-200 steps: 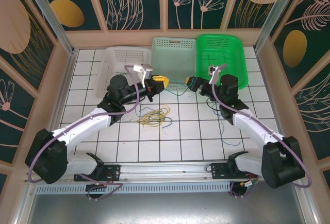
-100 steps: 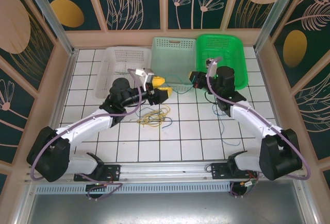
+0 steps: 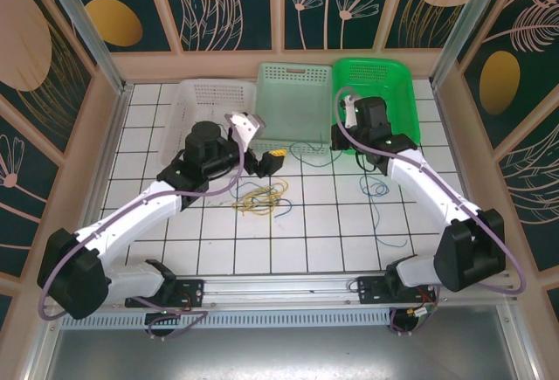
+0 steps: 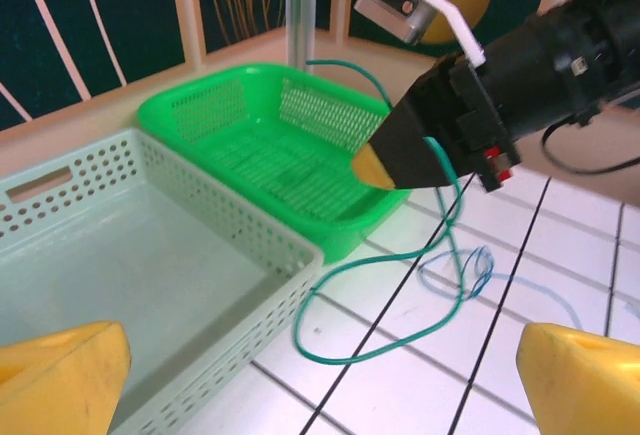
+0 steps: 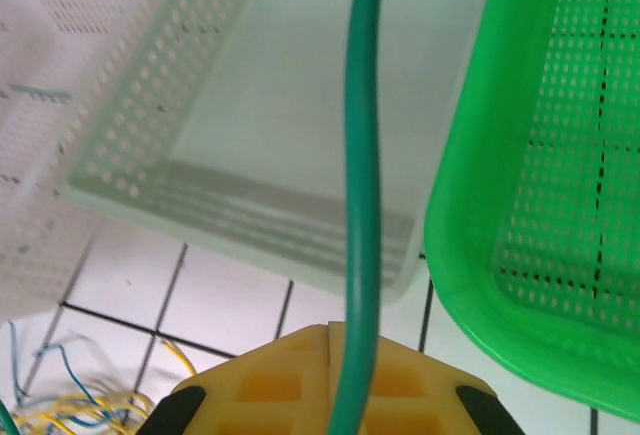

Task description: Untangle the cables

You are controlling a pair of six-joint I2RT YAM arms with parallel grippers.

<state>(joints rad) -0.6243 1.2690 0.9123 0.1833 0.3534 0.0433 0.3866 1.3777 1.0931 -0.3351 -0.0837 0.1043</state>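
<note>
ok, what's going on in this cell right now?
Two arms are working on thin cables. The right tool is shut on the green cable beside the green basket. The cable's slack hangs in a loop above the tiles in front of the pale green basket. The left tool is open and holds nothing. A yellow and blue tangle lies on the tiles nearer the arms, and a blue cable lies apart on the right.

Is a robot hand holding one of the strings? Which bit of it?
Yes. The right gripper is shut on the green cable, pinching it partway along, not at an end. The left gripper is open and holds nothing.
</note>
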